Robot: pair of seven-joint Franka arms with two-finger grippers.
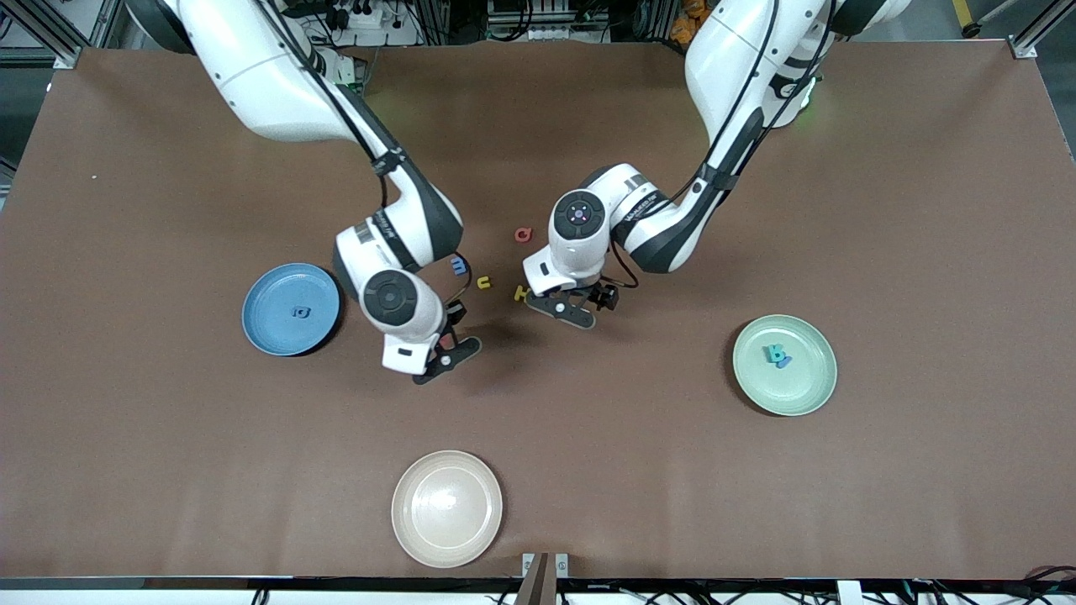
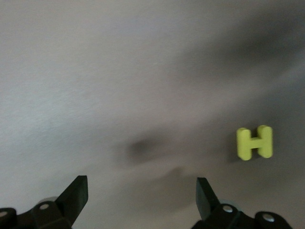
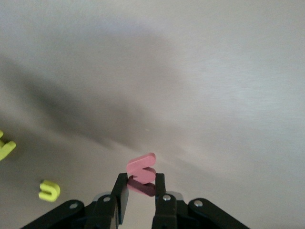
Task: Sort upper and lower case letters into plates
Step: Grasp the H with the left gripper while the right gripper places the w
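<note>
My right gripper is shut on a small red letter, which sticks out past the fingertips. In the front view this gripper hangs over bare table beside the blue plate, which holds one blue letter. My left gripper is open and empty over the table, next to a yellow H. Loose on the table lie the yellow H, a yellow u, a blue m and a red letter. The mint plate holds a teal letter and a blue one.
A cream-beige plate sits near the table's front edge, nearer to the front camera than both grippers. Brown table surface stretches wide around all three plates. The two arms' wrists stand close together over the loose letters.
</note>
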